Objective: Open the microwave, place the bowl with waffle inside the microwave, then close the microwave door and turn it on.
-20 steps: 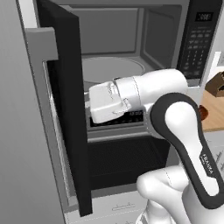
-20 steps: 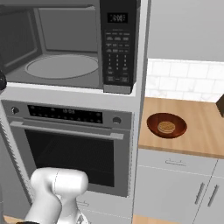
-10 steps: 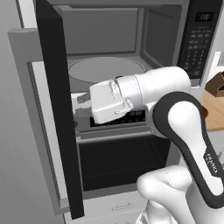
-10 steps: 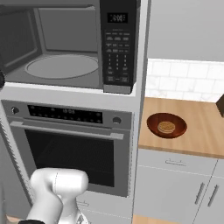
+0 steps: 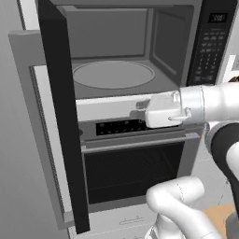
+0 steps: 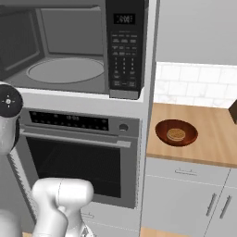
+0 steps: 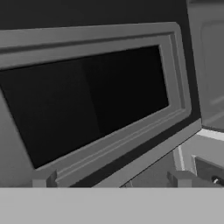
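The microwave stands open, its grey cavity and round turntable bare. The microwave door is swung far out to the left, edge-on to the left base view. My gripper hovers in front of the oven's control strip, below the cavity and right of the door, pointing left. In the hand view the door's inner side with its dark window faces me; my gripper is open and holds nothing. The reddish-brown bowl with the waffle rests on the wooden counter, right of the microwave.
An oven with a horizontal handle sits under the microwave. The keypad is on the microwave's right side. White tiles back the counter and grey cabinet doors lie below it. A dark object stands at the counter's far right.
The microwave door has swung wider to the left. My hand has drawn back to the right, away from the door.
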